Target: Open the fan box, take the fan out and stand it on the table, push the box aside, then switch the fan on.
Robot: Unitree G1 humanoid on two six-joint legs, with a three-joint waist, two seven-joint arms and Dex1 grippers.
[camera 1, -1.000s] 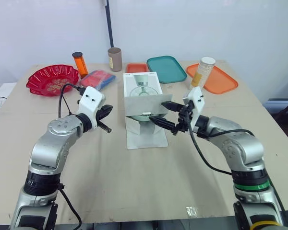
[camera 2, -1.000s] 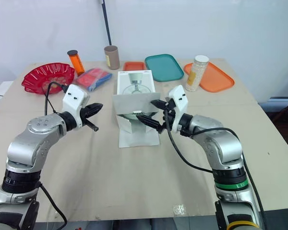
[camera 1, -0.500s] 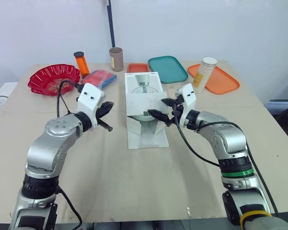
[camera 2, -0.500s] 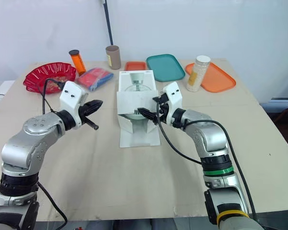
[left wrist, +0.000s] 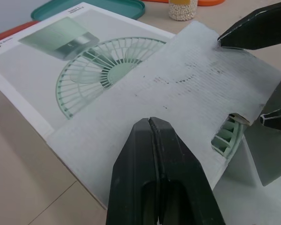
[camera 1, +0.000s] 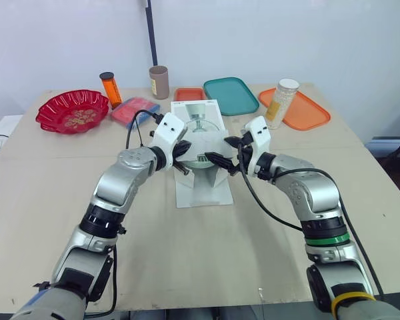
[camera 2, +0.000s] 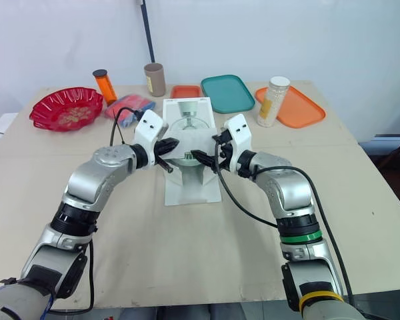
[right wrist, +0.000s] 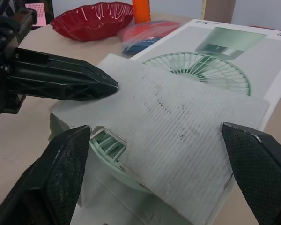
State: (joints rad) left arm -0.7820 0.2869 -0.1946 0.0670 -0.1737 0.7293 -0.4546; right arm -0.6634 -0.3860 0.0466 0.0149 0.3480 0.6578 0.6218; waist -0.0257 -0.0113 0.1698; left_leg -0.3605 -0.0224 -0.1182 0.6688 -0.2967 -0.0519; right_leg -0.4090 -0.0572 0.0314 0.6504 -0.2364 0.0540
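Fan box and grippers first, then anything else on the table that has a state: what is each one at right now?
fan box: lying flat, near-end flap lifted
fan: inside the box, green grille showing under the flap
left gripper: shut, tips at the flap
right gripper: open, fingers straddling the flap
orange bottle: upright, capped
jar: upright, lid on
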